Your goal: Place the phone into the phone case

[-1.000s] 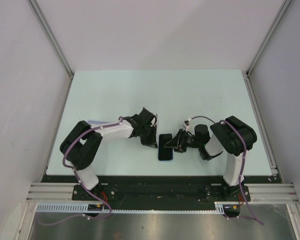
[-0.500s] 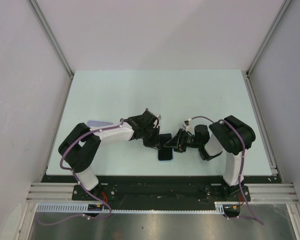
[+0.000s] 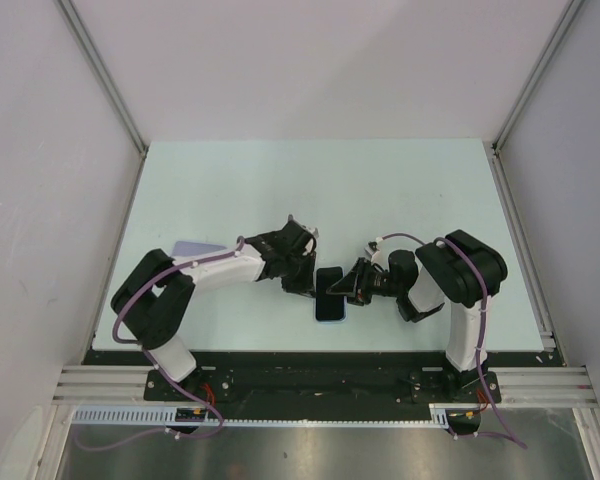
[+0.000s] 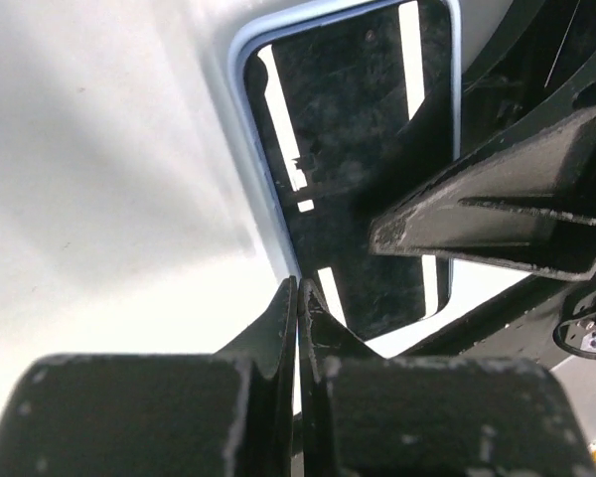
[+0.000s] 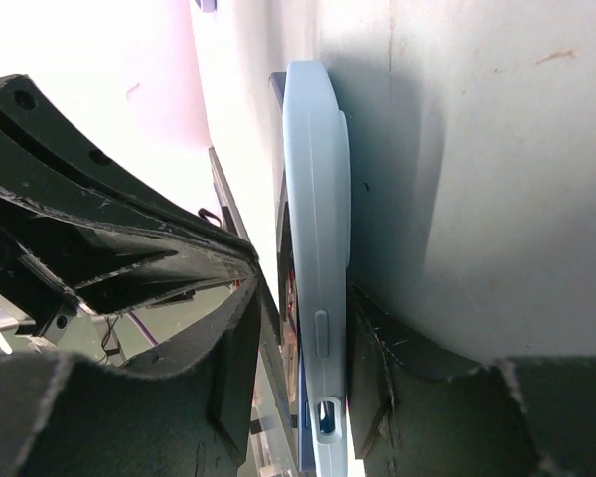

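A: Top external shows the layout: the bench [image 3: 400, 190] carries the left arm [image 3: 220, 268] and the right arm [image 3: 460, 275], both bent inward to meet at the near middle, where the phone [image 3: 330, 300] lies flat, screen up. Why two arms on one small thing?

B: I'd guess one steadies while the other pushes. The right wrist view has the phone case [image 5: 316, 199] edge-on, back toward the bench, with the right end effector [image 5: 306, 298] part open around it, one finger on the screen side and one at the back. That may keep it from sliding.

A: And the left end effector [image 4: 297, 298]?

B: Its fingers are pressed together with nothing between them, the joined tips set against the case's long blue rim. Closed like that, they probably act as one blunt pusher to seat that edge.

A: Is the phone in?

B: From above you cannot say. The left wrist view shows blue rim framing the screen's far end and one side, so it looks mostly seated. The right wrist view adds a dark sliver beside the case's far end, perhaps the phone standing proud.
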